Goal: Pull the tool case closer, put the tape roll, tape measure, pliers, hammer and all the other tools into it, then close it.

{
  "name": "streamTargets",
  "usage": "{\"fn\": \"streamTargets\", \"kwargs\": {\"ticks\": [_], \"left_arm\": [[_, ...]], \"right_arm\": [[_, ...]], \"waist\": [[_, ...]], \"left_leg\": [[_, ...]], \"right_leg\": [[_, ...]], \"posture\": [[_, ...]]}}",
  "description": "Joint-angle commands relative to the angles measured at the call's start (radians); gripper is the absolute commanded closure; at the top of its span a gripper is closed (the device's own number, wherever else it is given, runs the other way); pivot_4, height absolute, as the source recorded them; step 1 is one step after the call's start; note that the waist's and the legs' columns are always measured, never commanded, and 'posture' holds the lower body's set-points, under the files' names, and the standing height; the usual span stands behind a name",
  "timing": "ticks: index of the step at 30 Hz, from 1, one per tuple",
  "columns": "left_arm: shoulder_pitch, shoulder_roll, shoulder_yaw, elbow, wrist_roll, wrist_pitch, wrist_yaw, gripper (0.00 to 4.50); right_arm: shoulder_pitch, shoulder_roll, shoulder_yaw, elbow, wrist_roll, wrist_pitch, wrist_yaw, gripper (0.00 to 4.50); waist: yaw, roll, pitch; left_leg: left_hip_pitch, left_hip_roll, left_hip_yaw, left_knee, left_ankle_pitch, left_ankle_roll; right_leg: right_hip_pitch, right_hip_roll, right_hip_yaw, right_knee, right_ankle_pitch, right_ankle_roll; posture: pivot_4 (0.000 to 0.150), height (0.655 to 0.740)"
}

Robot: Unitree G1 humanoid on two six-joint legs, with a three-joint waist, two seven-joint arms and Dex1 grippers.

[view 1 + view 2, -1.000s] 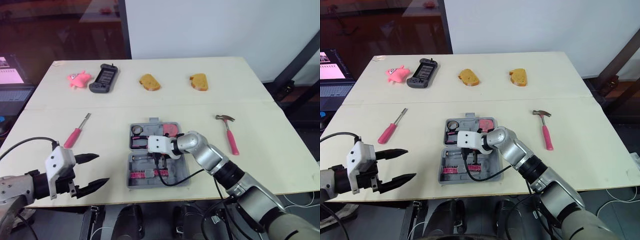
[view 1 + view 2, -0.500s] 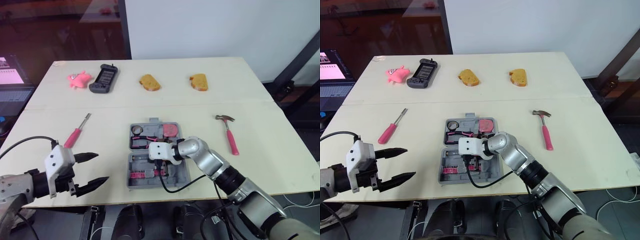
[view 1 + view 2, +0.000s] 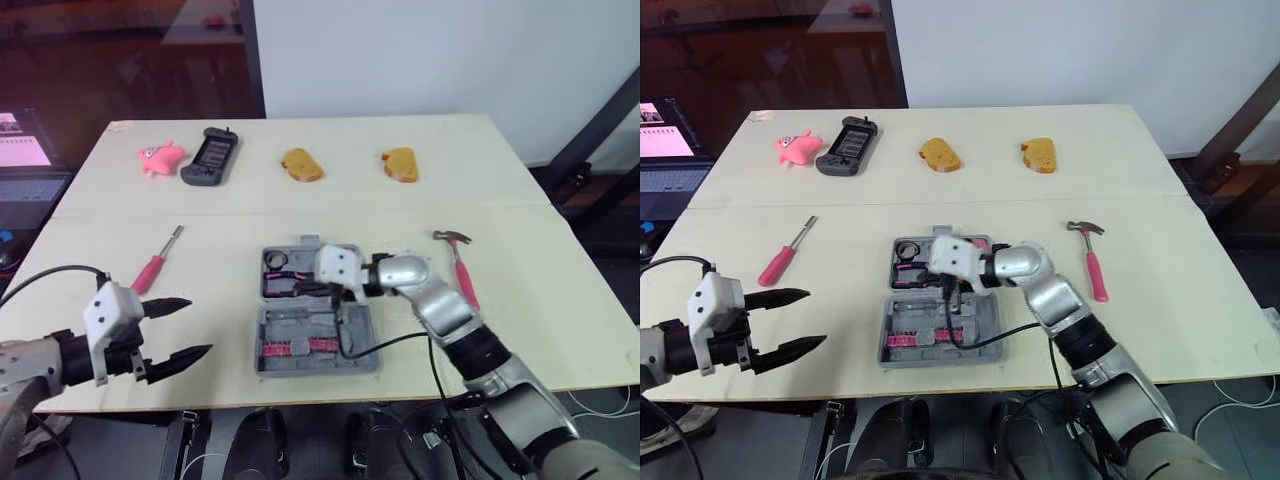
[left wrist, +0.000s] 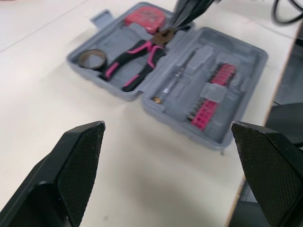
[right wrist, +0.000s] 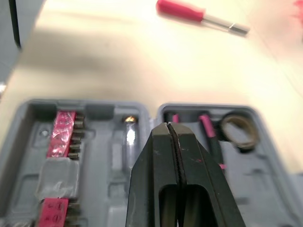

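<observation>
The grey tool case [image 3: 360, 352] lies open at the table's front middle. Its far half holds the tape roll [image 4: 91, 58], the pink-handled pliers [image 4: 135, 59] and the red tape measure [image 4: 144, 16]; its near half holds pink bit racks [image 4: 210, 92]. My right gripper [image 5: 173, 156] is shut with nothing in it, hanging over the case near the hinge, just above the pliers. The hammer [image 3: 458, 262] lies right of the case. A pink screwdriver [image 3: 152, 265] lies to its left. My left gripper [image 3: 200, 326] stands open at the front left, apart from everything.
Along the far side lie a pink toy [image 3: 160, 158], a dark handheld game console [image 3: 208, 155] and two bread pieces [image 3: 300, 165] [image 3: 399, 164]. A laptop [image 3: 20, 150] sits off the table's left. The case's near half lies close to the front edge.
My right gripper has risen, staying over the case. The left gripper has drifted slightly toward the back left.
</observation>
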Motion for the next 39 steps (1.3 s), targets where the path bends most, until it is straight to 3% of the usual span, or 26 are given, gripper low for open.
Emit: {"fn": "streamTargets", "kwargs": {"ticks": [1, 3, 4, 5, 9, 14, 22, 33, 39], "left_arm": [[-0.017, -0.002, 0.031, 0.068, 0.014, -0.076, -0.022, 0.0], [-0.017, -0.007, 0.045, 0.136, 0.033, -0.133, -0.037, 0.0], [-0.009, -0.004, 0.051, 0.181, 0.054, -0.176, -0.052, 0.0], [-0.002, -0.002, 0.058, 0.219, 0.066, -0.21, -0.064, 0.0], [0.004, 0.003, 0.103, 0.359, 0.086, -0.32, -0.09, 0.0], [0.004, 0.049, 0.195, 0.691, 0.108, -0.463, -0.135, 0.0], [-0.041, 0.103, 0.245, 0.949, 0.098, -0.574, -0.191, 0.0], [-0.113, 0.115, 0.187, 0.892, 0.086, -0.534, -0.23, 0.0], [-0.258, 0.11, 0.041, 0.66, 0.059, -0.349, -0.206, 0.0]], "right_arm": [[0.031, -0.078, -0.129, -0.061, 0.129, 0.086, 0.057, 3.98], [0.076, -0.144, -0.196, -0.069, 0.161, 0.081, 0.073, 3.22], [0.111, -0.185, -0.237, -0.064, 0.171, 0.063, 0.08, 2.57], [0.146, -0.221, -0.273, -0.061, 0.176, 0.044, 0.084, 2.24], [0.276, -0.332, -0.408, -0.023, 0.205, -0.025, 0.096, 0.16], [0.468, -0.416, -0.624, 0.097, 0.23, -0.128, 0.076, 0.07], [0.583, -0.434, -0.734, 0.224, 0.246, -0.202, 0.056, 0.07], [0.585, -0.427, -0.718, 0.13, 0.271, -0.153, 0.035, 0.07], [0.66, -0.41, -0.757, -0.191, 0.392, 0.076, -0.058, 0.07]], "waist": [[-0.001, 0.0, 0.0], [-0.001, 0.0, 0.0], [-0.001, 0.0, 0.0], [-0.001, 0.0, 0.0], [0.0, 0.0, 0.0], [-0.002, 0.0, 0.0], [-0.002, -0.001, 0.0], [-0.001, 0.0, 0.0], [0.005, -0.001, 0.0]], "left_leg": [[0.0, 0.0, 0.0, 0.0, 0.0, 0.0], [0.0, 0.0, 0.0, 0.0, 0.0, 0.0], [0.0, 0.0, 0.0, 0.0, 0.0, 0.0], [0.0, 0.0, 0.0, 0.0, 0.0, 0.0], [0.0, 0.0, 0.001, 0.0, 0.0, 0.001], [0.001, 0.001, 0.0, 0.0, -0.001, 0.0], [0.002, 0.001, -0.001, 0.0, -0.001, 0.001], [0.001, 0.0, -0.001, 0.0, -0.002, 0.003], [0.001, 0.0, -0.001, 0.001, -0.002, 0.003]], "right_leg": [[0.0, 0.0, 0.0, 0.0, 0.0, 0.0], [0.0, 0.0, 0.0, 0.0, 0.0, 0.0], [-0.001, 0.0, 0.0, 0.0, 0.0, 0.0], [-0.001, 0.0, 0.0, 0.0, 0.0, 0.0], [-0.001, 0.0, 0.0, -0.001, 0.0, 0.0], [-0.001, 0.0, -0.001, -0.001, -0.001, -0.001], [-0.004, -0.002, 0.0, -0.001, -0.003, -0.003], [-0.002, -0.003, 0.0, -0.001, -0.002, 0.0], [0.001, -0.003, 0.0, -0.001, -0.002, 0.001]], "posture": [[0.15, 0.7188], [0.15, 0.7188], [0.15, 0.7188], [0.15, 0.7188], [0.15, 0.7188], [0.15, 0.7188], [0.15, 0.7188], [0.15, 0.7188], [0.15, 0.7188]]}}
